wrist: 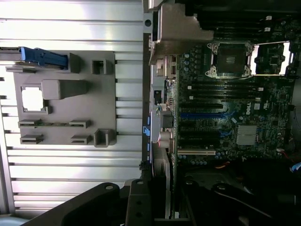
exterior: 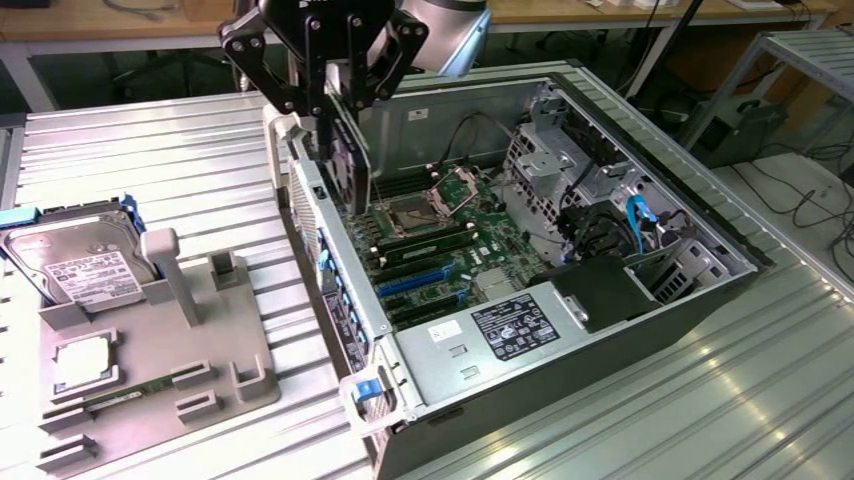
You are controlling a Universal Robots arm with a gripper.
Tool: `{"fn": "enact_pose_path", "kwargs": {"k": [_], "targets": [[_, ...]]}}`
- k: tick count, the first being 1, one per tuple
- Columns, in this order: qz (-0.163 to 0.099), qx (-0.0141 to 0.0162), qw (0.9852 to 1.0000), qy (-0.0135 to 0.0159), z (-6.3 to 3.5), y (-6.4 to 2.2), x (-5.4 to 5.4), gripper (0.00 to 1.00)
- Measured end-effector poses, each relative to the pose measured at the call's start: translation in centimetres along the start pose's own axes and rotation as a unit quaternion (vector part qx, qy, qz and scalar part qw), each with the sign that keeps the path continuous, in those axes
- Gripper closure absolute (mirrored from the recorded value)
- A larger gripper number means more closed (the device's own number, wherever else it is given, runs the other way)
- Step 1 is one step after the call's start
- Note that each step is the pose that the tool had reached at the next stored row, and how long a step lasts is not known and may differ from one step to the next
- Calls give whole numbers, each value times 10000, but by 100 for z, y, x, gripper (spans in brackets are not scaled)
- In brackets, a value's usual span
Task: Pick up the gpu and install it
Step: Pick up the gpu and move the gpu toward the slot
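My gripper is shut on the gpu, a dark flat card that I hold on edge, hanging straight down from the fingers. The card hovers over the rear wall side of the open computer case, just above the motherboard and apart from it. The expansion slots, among them a blue slot, lie lower and nearer the case's front. In the wrist view the gpu shows edge-on as a narrow grey strip leading out from the dark gripper body, alongside the motherboard and its blue slot.
On the exterior view's left a grey fixture tray holds a silver hard drive, a processor chip and a thin memory stick. The case has a power supply, drive cages and cables. Ribbed metal tabletop surrounds it.
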State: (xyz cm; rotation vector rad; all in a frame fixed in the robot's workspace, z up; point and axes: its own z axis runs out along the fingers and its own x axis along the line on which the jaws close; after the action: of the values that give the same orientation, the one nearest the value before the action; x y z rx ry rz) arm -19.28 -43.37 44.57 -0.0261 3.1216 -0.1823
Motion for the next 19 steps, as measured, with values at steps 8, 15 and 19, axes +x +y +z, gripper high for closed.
{"fn": "enact_pose_path", "kwargs": {"k": [8, 15, 19], "targets": [[0, 0, 10000, 0, 2, -1, -64, 72], [0, 0, 10000, 0, 4, -2, -127, 72], [0, 0, 10000, 0, 5, -2, -159, 72]]}}
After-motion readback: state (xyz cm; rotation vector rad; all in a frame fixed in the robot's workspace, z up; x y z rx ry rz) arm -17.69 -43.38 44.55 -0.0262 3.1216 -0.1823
